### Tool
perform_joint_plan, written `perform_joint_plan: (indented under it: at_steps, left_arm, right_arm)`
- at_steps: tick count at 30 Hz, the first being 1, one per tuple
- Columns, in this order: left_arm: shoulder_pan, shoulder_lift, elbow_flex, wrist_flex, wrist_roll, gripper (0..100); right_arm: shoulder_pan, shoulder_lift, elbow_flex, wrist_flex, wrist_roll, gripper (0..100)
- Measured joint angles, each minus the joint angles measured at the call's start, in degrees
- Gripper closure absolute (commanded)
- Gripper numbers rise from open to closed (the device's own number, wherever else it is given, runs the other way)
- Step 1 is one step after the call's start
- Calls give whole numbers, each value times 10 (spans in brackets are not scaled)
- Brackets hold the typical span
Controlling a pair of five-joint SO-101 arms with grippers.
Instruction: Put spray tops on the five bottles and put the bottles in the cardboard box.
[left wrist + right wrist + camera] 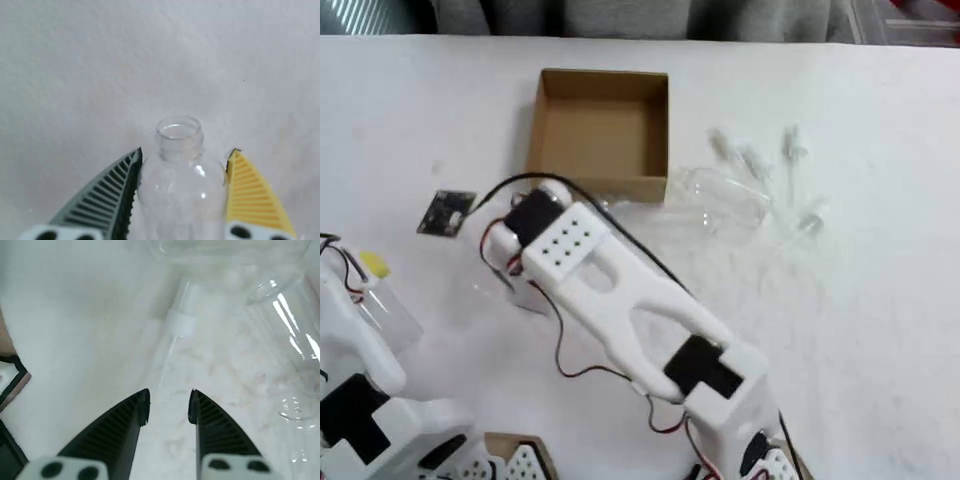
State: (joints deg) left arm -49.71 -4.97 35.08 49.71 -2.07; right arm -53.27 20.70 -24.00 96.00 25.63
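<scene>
My left gripper (185, 152) is shut on a clear bottle (178, 137) with an open neck and no top, held between the grey and yellow fingers. In the high view this bottle (388, 312) is at the table's left edge. My right gripper (169, 407) is open by a narrow gap just above the table. A spray top (180, 322) with a thin tube lies in front of it, the tube's end close to one fingertip. My right arm (570, 245) stretches toward the open cardboard box (605, 130). Clear bottles (725, 200) lie right of the box.
Several loose spray tops (755, 160) are scattered on the white table at the right, beyond the bottles. A small black card (447, 212) lies left of the right arm's wrist. Red and black cables trail along the right arm.
</scene>
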Motion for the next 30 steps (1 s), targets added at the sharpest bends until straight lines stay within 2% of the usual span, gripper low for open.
perform_joint_plan:
  at_steps: [5, 10, 20, 24, 30]
  left_arm:
    - [0, 0, 0, 0, 0, 748]
    - [0, 0, 0, 0, 0, 748]
    - [0, 0, 0, 0, 0, 748]
    - [0, 0, 0, 0, 0, 748]
    - [0, 0, 0, 0, 0, 748]
  right_arm:
    - [2, 72, -69, 4, 0, 875]
    - [1, 128, -143, 5, -4, 783]
    - [1, 205, -202, 5, -4, 774]
    - [1, 235, -240, 5, -4, 729]
    - [1, 259, -274, 7, -46, 707]
